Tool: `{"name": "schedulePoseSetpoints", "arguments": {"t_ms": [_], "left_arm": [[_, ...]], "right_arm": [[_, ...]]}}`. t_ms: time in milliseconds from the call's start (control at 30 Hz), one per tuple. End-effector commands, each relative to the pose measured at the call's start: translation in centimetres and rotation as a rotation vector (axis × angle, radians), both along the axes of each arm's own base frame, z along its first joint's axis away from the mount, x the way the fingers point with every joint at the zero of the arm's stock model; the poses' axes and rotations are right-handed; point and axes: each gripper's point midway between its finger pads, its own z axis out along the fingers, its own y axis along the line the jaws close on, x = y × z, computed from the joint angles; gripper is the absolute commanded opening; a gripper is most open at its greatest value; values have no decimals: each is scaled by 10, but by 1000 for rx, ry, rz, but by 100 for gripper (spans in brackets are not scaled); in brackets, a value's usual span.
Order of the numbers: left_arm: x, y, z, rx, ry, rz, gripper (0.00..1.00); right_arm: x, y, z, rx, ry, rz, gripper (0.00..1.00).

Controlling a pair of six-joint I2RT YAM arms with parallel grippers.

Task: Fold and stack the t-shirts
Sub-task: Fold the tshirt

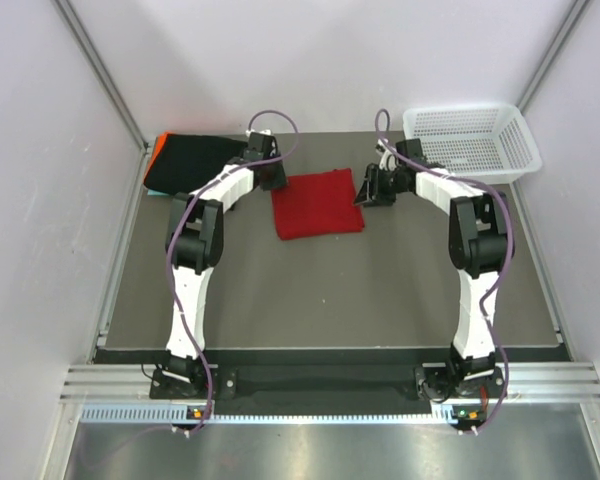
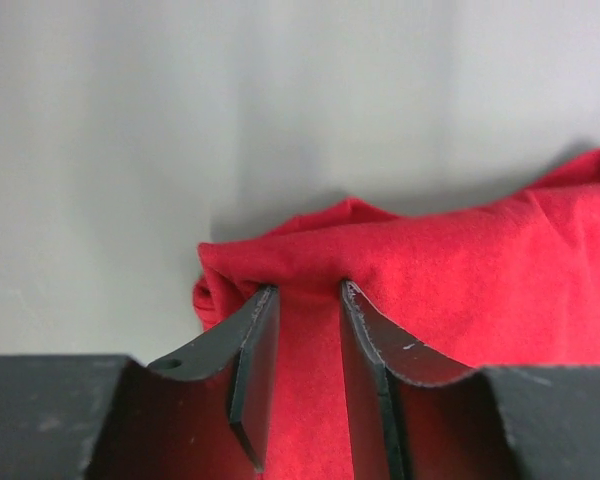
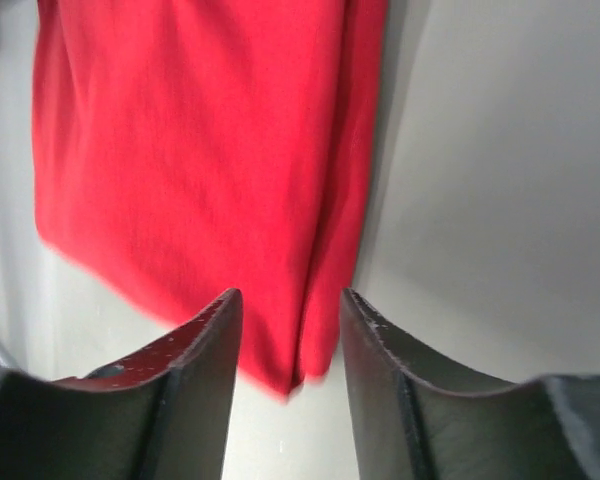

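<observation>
Red shirt: folded square, lay between both grippers; stacking looked left to do.
Black shirt: piled beyond left gripper.
Left fingers: narrowly parted over shirt's corner.
Right fingers: apart, straddled shirt's edge, gripping nothing.

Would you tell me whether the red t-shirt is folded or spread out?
Folded: the red t-shirt is a compact rectangle with no sleeves showing, and its edge shows stacked layers.

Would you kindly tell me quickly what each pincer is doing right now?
Left pincer: part open over the folded bright red cloth t-shirt.
Right pincer: narrowly parted around that shirt's corner; grip cannot be told.
</observation>
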Motion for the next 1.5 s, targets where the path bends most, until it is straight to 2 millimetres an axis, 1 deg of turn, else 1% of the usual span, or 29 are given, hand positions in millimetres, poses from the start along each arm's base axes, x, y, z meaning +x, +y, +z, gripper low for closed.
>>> {"name": "schedulePoseSetpoints", "arguments": {"t_ms": [0, 33, 67, 100, 133, 200, 267, 300, 333, 367, 500, 600, 633, 700, 767, 800, 900, 967, 1000, 1033, 1100, 1167, 1200, 1233, 1333, 1367, 1400, 1433, 1467], "left_arm": [[25, 17, 1, 27, -70, 47, 36], [26, 18, -1, 23, -72, 47, 36], [28, 19, -2, 20, -75, 45, 36], [31, 20, -4, 17, -78, 46, 36], [32, 19, -4, 13, -79, 42, 36], [34, 20, -7, 13, -78, 40, 36], [35, 21, -7, 12, -80, 40, 36], [36, 22, -7, 13, -82, 42, 36], [36, 22, -6, 15, -88, 41, 36], [37, 23, -6, 16, -88, 44, 36], [40, 22, -6, 20, -109, 23, 36], [44, 24, -11, 30, -114, 16, 36], [45, 25, -12, 35, -111, 19, 36], [47, 28, -18, 37, -100, 22, 36], [47, 28, -22, 32, -94, 22, 36], [47, 28, -25, 30, -90, 22, 36], [48, 31, -31, 35, -85, 28, 36], [49, 33, -36, 37, -74, 40, 35], [48, 35, -39, 38, -61, 45, 35], [46, 37, -46, 37, -44, 48, 34], [46, 37, -50, 30, -27, 49, 34], [44, 36, -54, 19, -4, 45, 35], [45, 36, -51, 11, 0, 45, 35], [42, 35, -45, 5, 8, 40, 36], [45, 31, -11, -10, -25, 26, 40], [46, 33, 16, -9, -52, 29, 41], [45, 35, 30, -3, -63, 36, 43], [46, 34, 63, -8, -111, 34, 44], [42, 36, 75, -6, -110, 32, 45]], "right_arm": [[51, 11, 29, 19, -137, -34, 43], [56, 12, 21, 21, -130, -36, 42], [62, 15, 21, 30, -134, -40, 42], [73, 17, 29, 40, -172, -45, 42], [78, 18, 23, 41, -172, -48, 42], [92, 21, 29, 55, -219, -60, 43], [100, 23, 21, 68, -214, -66, 45], [108, 25, 27, 78, -234, -67, 45], [110, 27, 17, 80, -217, -67, 45], [117, 28, 22, 91, -224, -77, 45], [128, 32, 6, 109, -218, -103, 45], [136, 35, 6, 133, -234, -121, 44], [138, 33, 1, 139, -226, -134, 40], [143, 36, 4, 184, -229, -149, 36], [148, 37, 2, 206, -226, -168, 26], [148, 38, -4, 213, -214, -167, 22], [150, 44, -4, 250, -206, -157, 0], [151, 28, -26, 178, -150, -231, 0], [155, 20, -27, 169, -157, -263, 0], [154, 19, -28, 194, -143, -280, 0], [155, 12, -31, 227, -145, -292, 0], [156, 15, -28, 245, -139, -287, 4], [155, 20, -26, 258, -133, -269, 7], [155, 22, -20, 275, -136, -256, 15], [156, 24, 11, 277, -162, -233, 34], [152, 22, 16, 259, -159, -228, 38], [152, 19, 38, 253, -190, -235, 42], [147, 16, 41, 239, -182, -235, 47], [144, 15, 51, 240, -195, -228, 48]]}}
